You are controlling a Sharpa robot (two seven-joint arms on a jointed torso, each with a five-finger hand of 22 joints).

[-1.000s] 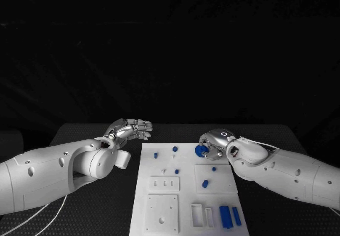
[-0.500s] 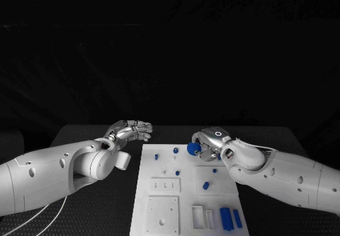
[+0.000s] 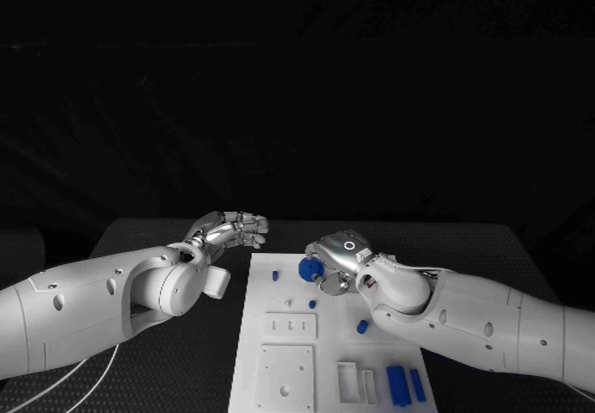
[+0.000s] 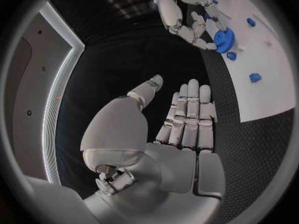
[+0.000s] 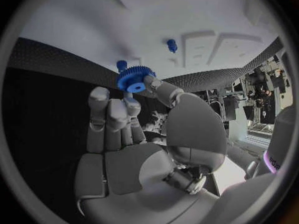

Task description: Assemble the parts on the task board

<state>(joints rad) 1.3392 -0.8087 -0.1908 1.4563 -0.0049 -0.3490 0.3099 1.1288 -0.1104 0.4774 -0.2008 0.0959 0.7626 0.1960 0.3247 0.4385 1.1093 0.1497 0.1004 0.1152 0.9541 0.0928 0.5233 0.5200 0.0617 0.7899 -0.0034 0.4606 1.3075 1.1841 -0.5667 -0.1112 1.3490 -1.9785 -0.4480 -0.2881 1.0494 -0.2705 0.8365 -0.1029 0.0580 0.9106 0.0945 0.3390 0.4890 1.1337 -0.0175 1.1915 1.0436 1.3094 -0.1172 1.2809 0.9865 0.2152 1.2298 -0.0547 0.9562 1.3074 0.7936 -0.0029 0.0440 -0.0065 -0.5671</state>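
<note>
My right hand [image 3: 337,255] pinches a blue gear [image 3: 310,269] between thumb and fingers, just above the far end of the white task board [image 3: 285,344]. The right wrist view shows the gear [image 5: 134,78] at the fingertips, with a blue peg [image 5: 172,45] standing on the board [image 5: 206,10] beyond it. My left hand [image 3: 230,228] hovers off the board's far left corner, fingers straight and holding nothing [image 4: 187,119]. From that wrist I see the right hand [image 4: 184,15] and its gear [image 4: 224,37] over the board [image 4: 274,79].
Small blue pegs [image 3: 274,275] [image 3: 313,303] [image 3: 361,326] stand on the board. Two blue bars [image 3: 395,384] lie at its near right corner beside white slotted blocks [image 3: 353,379]. Black table [image 3: 149,232] surrounds the board.
My right hand has carried the gear leftward along the board's far end, towards the left hand. The left hand has stayed where it was.
</note>
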